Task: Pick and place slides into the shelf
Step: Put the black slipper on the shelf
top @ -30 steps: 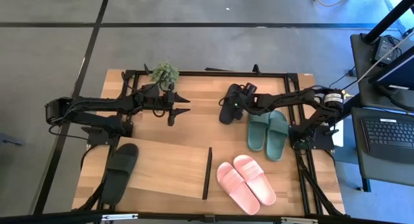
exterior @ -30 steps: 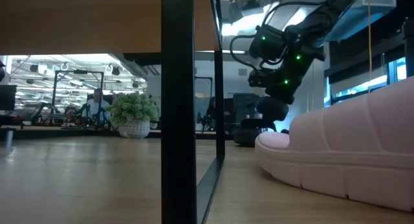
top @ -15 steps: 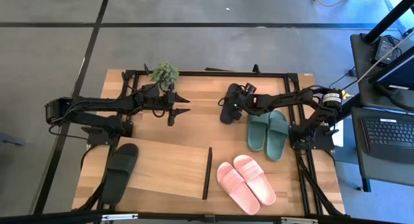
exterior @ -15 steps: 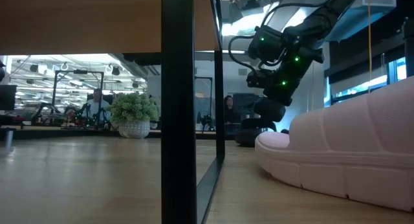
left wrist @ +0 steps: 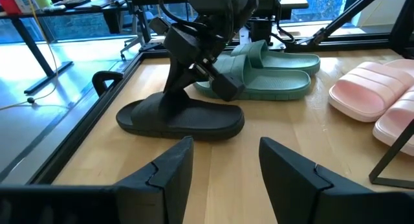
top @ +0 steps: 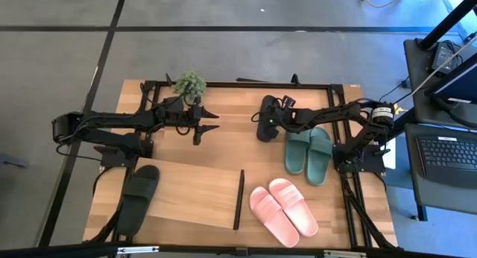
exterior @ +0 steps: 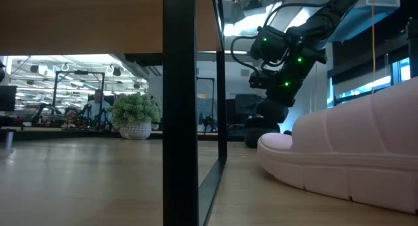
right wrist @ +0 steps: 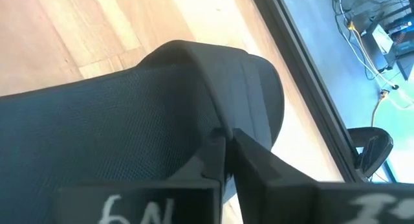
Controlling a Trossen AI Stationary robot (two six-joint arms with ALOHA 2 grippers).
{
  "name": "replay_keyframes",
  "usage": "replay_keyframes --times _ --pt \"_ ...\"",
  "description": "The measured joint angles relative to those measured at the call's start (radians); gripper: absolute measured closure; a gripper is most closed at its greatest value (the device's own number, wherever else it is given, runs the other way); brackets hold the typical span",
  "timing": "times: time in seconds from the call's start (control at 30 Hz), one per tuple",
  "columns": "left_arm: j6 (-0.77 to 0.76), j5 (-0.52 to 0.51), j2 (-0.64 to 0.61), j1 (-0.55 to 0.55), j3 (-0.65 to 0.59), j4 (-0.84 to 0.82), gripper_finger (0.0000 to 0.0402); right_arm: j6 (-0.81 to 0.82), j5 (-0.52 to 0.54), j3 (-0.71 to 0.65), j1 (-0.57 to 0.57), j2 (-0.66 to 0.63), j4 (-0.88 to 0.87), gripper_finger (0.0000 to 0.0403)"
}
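Right gripper (top: 270, 121) has just pinched together on the strap edge of the black slide (top: 264, 118) that lies at the far side of the tabletop (top: 223, 150), just beside the dark green pair (top: 308, 153). A second ago the jaws stood apart over it; in the right wrist view the fingertips (right wrist: 223, 149) now meet on the rubber. The slide has shifted slightly toward the green pair since then but, judging by the left wrist view, its sole is still flat on the wood. My read: grasp made, lift not begun; next is raising it and carrying it to the shelf (top: 194, 192).

Left gripper (top: 211, 118) hangs over the table well off from that slide, toward the small potted plant (top: 190, 83), fingers apart, holding nothing.

Other black slide (top: 139, 197) sits at the shelf's outer end, away from the divider (top: 238, 200). Pink pair (top: 283, 210) lies on the other side of the divider, nearer the front than the green pair.

Surface: light wood tabletop in a black metal frame, bare apart from these. Room: grey floor with dark lines and a desk with a keyboard (top: 447, 159) beyond the green pair's side; the low view shows an open lab with ceiling lights and a person (exterior: 98, 102) seated far back.
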Motion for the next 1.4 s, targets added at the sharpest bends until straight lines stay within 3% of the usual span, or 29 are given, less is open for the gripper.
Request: replay_keyframes --times 0.2,0.4,0.57,0.7,0.77,0.93,1.2,1.4 --pt "-0.001 0.0 0.0 0.0 0.0 0.0 0.0233 -0.065 0.01 0.002 0.017 0.0 -0.006 0.0391" --pt "-0.008 0.0 0.0 0.0 0.0 0.0 0.0233 -0.157 0.146 0.087 0.075 0.0 -0.116 0.0391" --pt "-0.257 0.0 0.0 0.0 0.006 0.001 0.0233 -0.249 0.204 0.205 0.139 0.0 -0.233 0.0391" --pt "-0.395 0.016 0.0 0.011 0.043 -0.002 0.0233 -0.391 0.339 0.284 0.209 0.0 -0.293 0.0391" --pt "-0.442 0.084 0.0 0.03 0.081 -0.03 0.0233 -0.475 0.388 0.316 0.242 0.0 -0.299 0.0391" --pt "-0.525 0.295 0.0 0.086 0.232 -0.212 0.0244 -0.668 0.398 0.376 0.317 -0.002 -0.298 0.0391" --pt "-0.565 0.319 0.015 0.135 0.496 -0.601 0.0276 -0.868 0.424 0.463 0.411 -0.002 -0.291 0.0391" --pt "-0.624 0.333 0.06 0.137 0.582 -0.652 0.0293 -0.96 0.418 0.525 0.462 -0.002 -0.265 0.0391"
